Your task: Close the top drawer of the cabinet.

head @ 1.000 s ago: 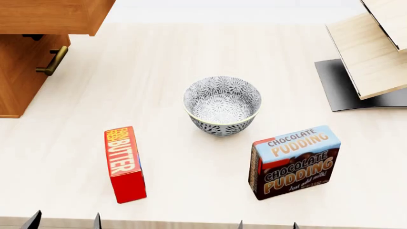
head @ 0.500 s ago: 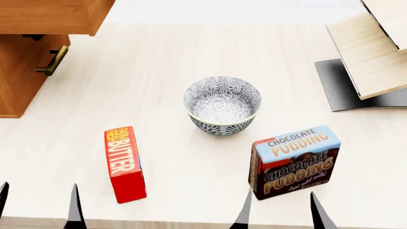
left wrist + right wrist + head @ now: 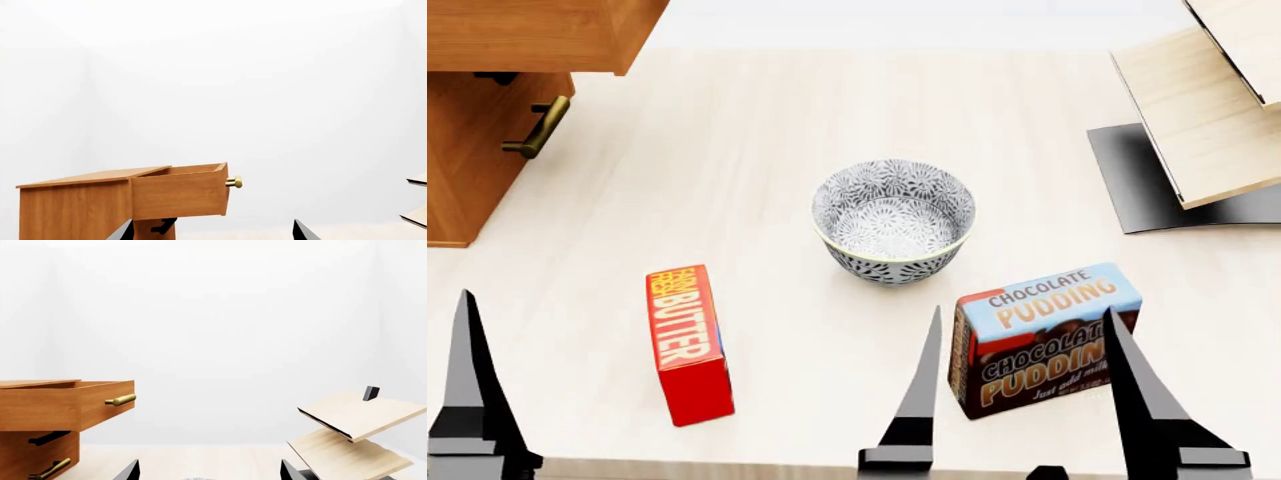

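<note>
The cabinet (image 3: 467,150) stands at the table's far left. Its top drawer (image 3: 534,35) is pulled out, overhanging the lower drawer's brass handle (image 3: 537,127). In the left wrist view the top drawer (image 3: 180,192) sticks out of the cabinet (image 3: 73,210), brass handle (image 3: 234,182) at its front. It also shows in the right wrist view (image 3: 67,410). My left gripper (image 3: 213,231) is open and empty; one finger (image 3: 470,380) shows at the near left edge. My right gripper (image 3: 1025,312) is open and empty, over the near right. Both are far from the drawer.
On the pale table (image 3: 761,110) are a patterned bowl (image 3: 893,220) in the middle, a red butter box (image 3: 687,340) near left and a chocolate pudding box (image 3: 1048,335) near right. A light-wood slanted rack (image 3: 1201,110) on a black base (image 3: 1134,170) stands far right.
Both grippers have risen from the bottom edge of the head view and now reach well into the picture. The drawer and the table objects have not moved.
</note>
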Available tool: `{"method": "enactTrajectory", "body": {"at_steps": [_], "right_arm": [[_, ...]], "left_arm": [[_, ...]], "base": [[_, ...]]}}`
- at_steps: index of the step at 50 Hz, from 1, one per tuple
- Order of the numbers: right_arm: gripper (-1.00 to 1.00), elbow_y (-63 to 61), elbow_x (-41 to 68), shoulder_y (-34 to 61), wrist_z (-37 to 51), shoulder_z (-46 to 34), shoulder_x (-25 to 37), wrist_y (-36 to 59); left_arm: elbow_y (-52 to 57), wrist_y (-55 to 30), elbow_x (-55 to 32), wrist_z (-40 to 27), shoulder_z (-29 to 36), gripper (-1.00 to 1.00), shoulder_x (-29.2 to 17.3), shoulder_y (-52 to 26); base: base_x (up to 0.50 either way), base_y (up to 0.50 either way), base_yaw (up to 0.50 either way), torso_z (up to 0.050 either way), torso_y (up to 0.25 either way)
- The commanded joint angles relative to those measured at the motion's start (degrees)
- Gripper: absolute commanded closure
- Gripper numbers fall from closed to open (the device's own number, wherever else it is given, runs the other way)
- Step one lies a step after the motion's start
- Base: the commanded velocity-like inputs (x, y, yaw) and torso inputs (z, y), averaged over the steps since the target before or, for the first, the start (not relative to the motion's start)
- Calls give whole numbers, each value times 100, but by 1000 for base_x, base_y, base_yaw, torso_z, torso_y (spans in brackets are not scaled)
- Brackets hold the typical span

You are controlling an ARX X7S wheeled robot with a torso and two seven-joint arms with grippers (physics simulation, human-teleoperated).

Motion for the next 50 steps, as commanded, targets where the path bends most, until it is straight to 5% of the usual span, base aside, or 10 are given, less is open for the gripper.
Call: {"method": "enactTrajectory", "body": {"at_steps": [1, 9, 50], "right_arm": [[-100, -357, 6, 115, 213, -83, 39, 430], [-100, -249, 165, 53, 189, -43, 97, 333], [-100, -175, 388, 114, 546, -124, 301, 413]], "left_arm": [[451, -287, 25, -95, 37, -100, -103, -39], [530, -401, 61, -145, 137, -100, -158, -63], [441, -301, -99, -360, 237, -100, -356, -58]], "base": [[0, 0, 0, 0, 0], [27, 0, 0, 0, 0], [500, 1, 0, 0, 0]]}}
